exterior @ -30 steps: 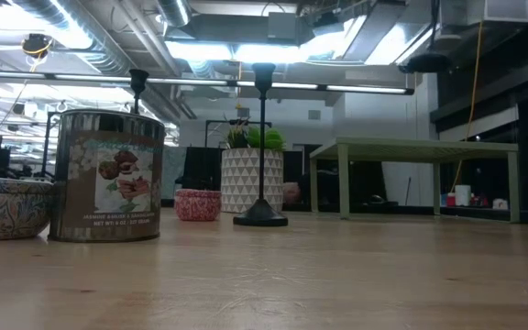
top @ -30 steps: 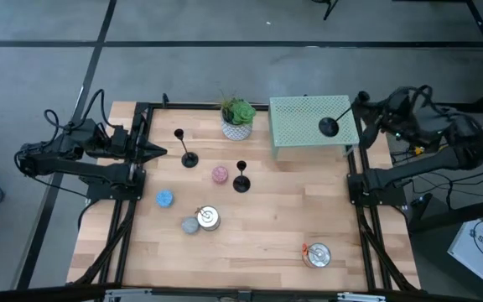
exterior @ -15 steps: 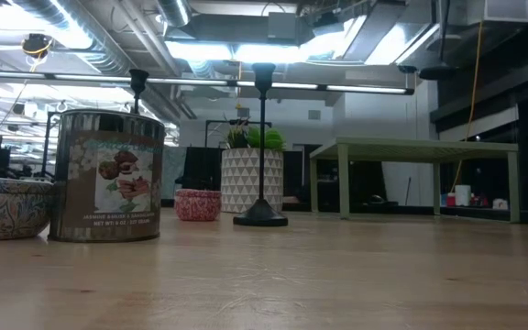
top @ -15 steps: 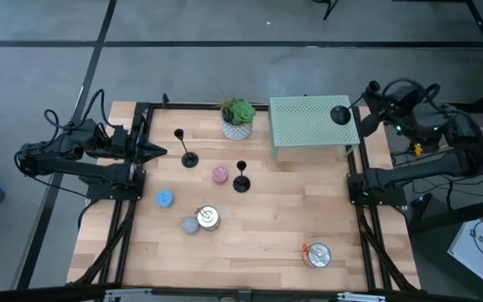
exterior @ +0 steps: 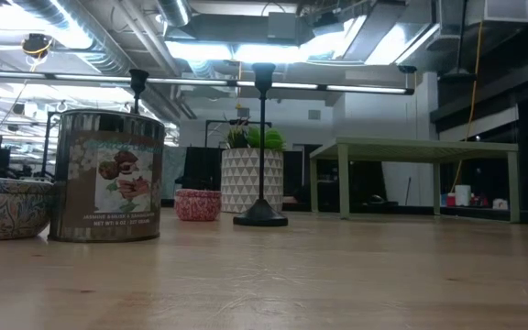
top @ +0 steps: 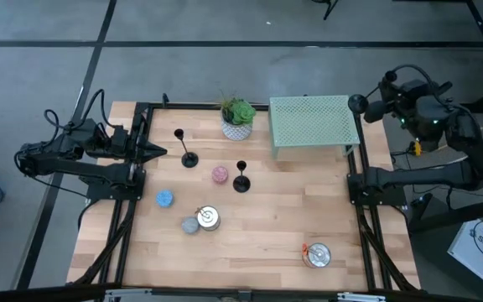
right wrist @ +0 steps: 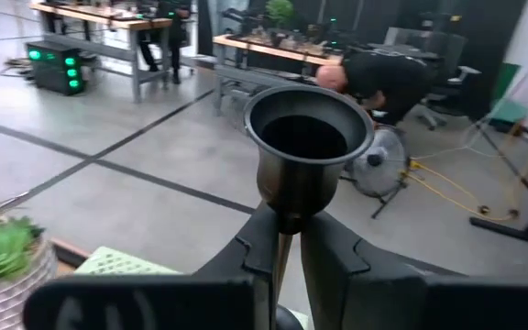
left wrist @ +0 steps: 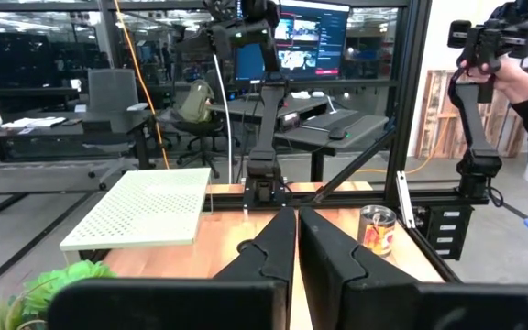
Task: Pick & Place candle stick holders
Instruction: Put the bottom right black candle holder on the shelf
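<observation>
1. Right hand (top: 374,107) is clamped on the stem of one candle stick holder (top: 357,102), held up in the air by the far right corner of the green mesh stand (top: 313,124); its cup (right wrist: 308,137) shows in the right wrist view.
2. Two other holders (top: 189,158) (top: 241,184) stand upright on the bench (top: 267,226), near the pink candle (top: 220,174).
3. Left hand (top: 159,152) waits at the bench's left edge, fingers (left wrist: 273,252) together.

The floor (top: 225,33) is grey concrete with dark lines. Bright ceiling lights (exterior: 246,50) shine between pipes. Behind stand desks (right wrist: 99,18), an office chair (left wrist: 113,96) and monitors (left wrist: 314,41).
</observation>
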Tool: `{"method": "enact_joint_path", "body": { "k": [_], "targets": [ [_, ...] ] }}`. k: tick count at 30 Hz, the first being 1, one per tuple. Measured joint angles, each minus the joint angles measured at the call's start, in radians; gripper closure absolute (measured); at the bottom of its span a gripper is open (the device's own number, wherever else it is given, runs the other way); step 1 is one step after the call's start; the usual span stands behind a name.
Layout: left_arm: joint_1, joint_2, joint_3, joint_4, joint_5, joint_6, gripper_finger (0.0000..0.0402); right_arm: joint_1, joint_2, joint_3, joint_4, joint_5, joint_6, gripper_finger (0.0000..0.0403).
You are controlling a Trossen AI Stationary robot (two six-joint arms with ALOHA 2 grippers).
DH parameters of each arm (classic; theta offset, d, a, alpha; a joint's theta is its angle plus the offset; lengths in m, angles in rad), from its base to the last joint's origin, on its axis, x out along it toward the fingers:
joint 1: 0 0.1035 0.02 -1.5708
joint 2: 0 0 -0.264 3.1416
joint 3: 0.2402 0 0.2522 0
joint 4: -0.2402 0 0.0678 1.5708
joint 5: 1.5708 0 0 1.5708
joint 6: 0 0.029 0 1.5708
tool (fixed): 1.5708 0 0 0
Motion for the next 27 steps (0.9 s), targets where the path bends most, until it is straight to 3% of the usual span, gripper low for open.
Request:
{"method": "enact_joint_path", "body": {
  "k": [9,15,27],
  "targets": [
    [0.0,0.0,0.0,0.0,0.0,0.0,0.039,-0.106,0.008,0.0,0.101,-0.023,-0.065,0.0369],
    [0.0,0.0,0.0,0.0,0.0,0.0,0.039,-0.182,0.048,0.0,0.146,-0.101,-0.1,0.0368],
    [0.0,0.0,0.0,0.0,0.0,0.0,0.0389,-0.418,0.104,-0.001,0.155,-0.359,-0.12,0.0368]
  ]
}}
